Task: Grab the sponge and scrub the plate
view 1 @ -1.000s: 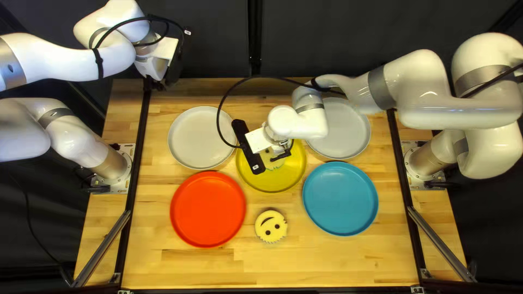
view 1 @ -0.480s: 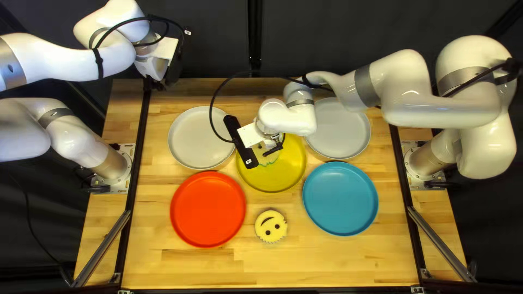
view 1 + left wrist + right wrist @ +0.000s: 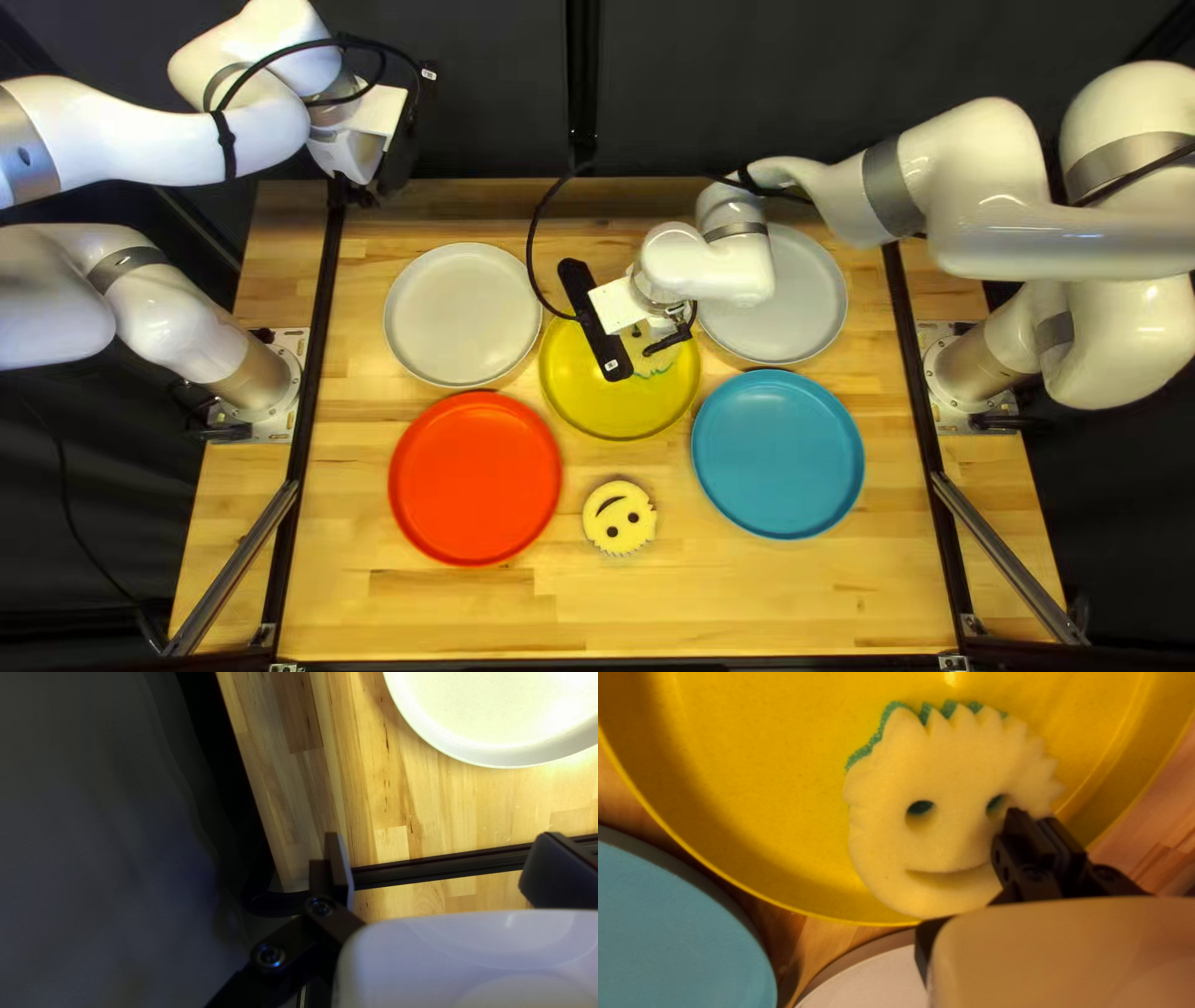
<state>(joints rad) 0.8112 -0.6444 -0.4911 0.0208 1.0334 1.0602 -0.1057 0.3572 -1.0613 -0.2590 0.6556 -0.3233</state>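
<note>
The right claw (image 3: 652, 349) — fingers drawn together — touches the sponge (image 3: 952, 840).

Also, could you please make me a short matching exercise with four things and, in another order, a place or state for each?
1. Red plate
2. Yellow plate
3. Blue plate
4. Left gripper

A. To the right of the loose sponge in the top left view
B. Fingers spread apart
C. To the left of the loose sponge in the top left view
D. Has a green-backed sponge within its rim

Pairs: 1-C, 2-D, 3-A, 4-B
</note>
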